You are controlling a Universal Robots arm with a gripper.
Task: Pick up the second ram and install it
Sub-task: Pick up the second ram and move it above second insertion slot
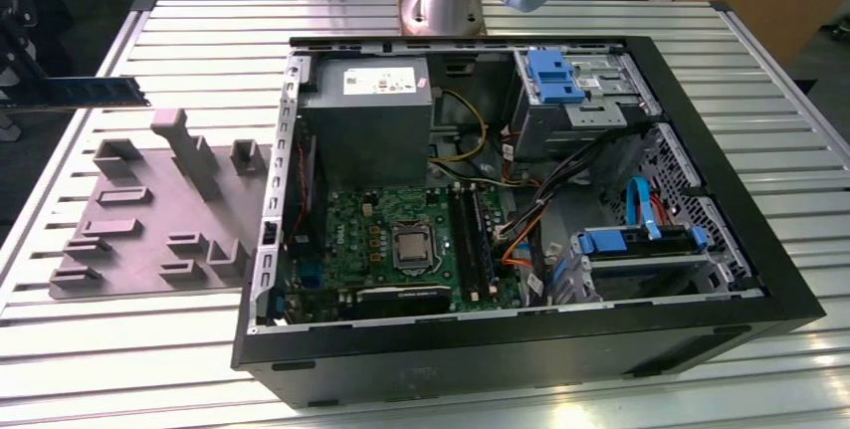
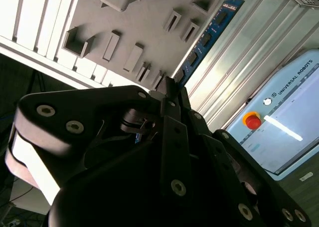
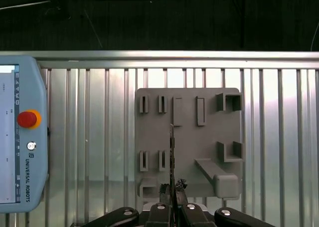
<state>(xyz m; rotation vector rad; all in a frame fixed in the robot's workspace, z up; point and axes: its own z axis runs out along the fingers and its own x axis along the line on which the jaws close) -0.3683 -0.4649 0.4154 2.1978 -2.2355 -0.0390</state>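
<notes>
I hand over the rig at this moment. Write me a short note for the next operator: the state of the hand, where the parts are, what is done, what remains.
The hand is shut on the second ram, gripped at one end.
The ram is in the air by the grey fixture plate, at the exterior view's left, apart from the open computer case.
Done: pick-up.
Left: installation; the ram is not yet in the black memory slots inside the case.
</notes>
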